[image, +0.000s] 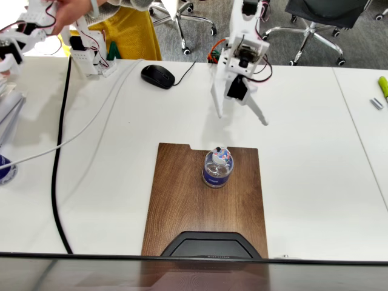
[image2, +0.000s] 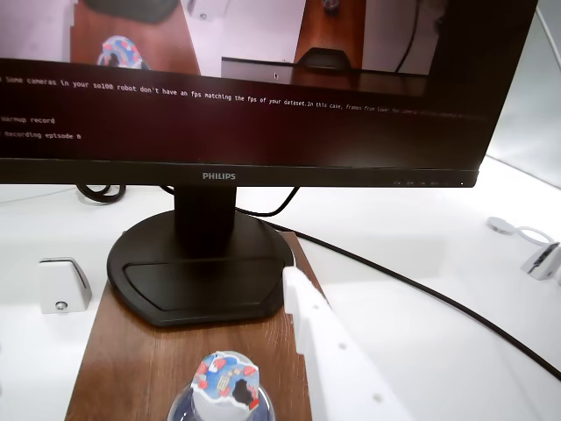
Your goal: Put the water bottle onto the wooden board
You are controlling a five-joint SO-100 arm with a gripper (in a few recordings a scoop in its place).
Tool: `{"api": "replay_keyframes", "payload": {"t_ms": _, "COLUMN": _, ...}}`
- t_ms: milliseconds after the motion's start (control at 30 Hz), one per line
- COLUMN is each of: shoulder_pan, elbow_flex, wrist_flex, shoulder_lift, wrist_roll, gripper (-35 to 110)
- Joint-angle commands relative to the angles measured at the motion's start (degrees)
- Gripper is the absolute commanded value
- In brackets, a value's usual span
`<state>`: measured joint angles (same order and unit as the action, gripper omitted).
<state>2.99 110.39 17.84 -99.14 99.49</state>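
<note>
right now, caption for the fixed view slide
Water bottle upright on the wooden board, open tool hovering beyond it.

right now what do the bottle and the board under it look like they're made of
The small clear water bottle with a dark blue label band looks like thin glossy plastic: see-through walls, with a white speckled cap. The large flat dark-brown rectangular board looks like wood or a wood-grain laminate with a matte finish: streaky grain runs along its length. Which of the two it is, the pictures leave open.
</note>
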Motion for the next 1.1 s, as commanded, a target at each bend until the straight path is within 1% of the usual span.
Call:
{"api": "replay_keyframes", "payload": {"t_ms": 0, "shoulder_pan": 0.53, "elbow_flex": 4.13, "wrist_flex": 0.79, "shoulder_lift": -9.23, "wrist_roll": 0.26, "gripper": 39}}
{"api": "replay_keyframes", "payload": {"t_ms": 400, "shoulder_pan": 3.16, "elbow_flex": 23.03, "wrist_flex": 0.79, "shoulder_lift": -29.71, "wrist_roll": -3.52, "gripper": 39}}
{"api": "replay_keyframes", "payload": {"t_ms": 633, "shoulder_pan": 5.89, "elbow_flex": 38.32, "wrist_flex": 0.26, "shoulder_lift": -45.35, "wrist_roll": -5.89, "gripper": 39}}
{"api": "replay_keyframes", "payload": {"t_ms": 1067, "shoulder_pan": 7.82, "elbow_flex": 50.45, "wrist_flex": -22.50, "shoulder_lift": -76.90, "wrist_roll": -7.12, "gripper": 39}}
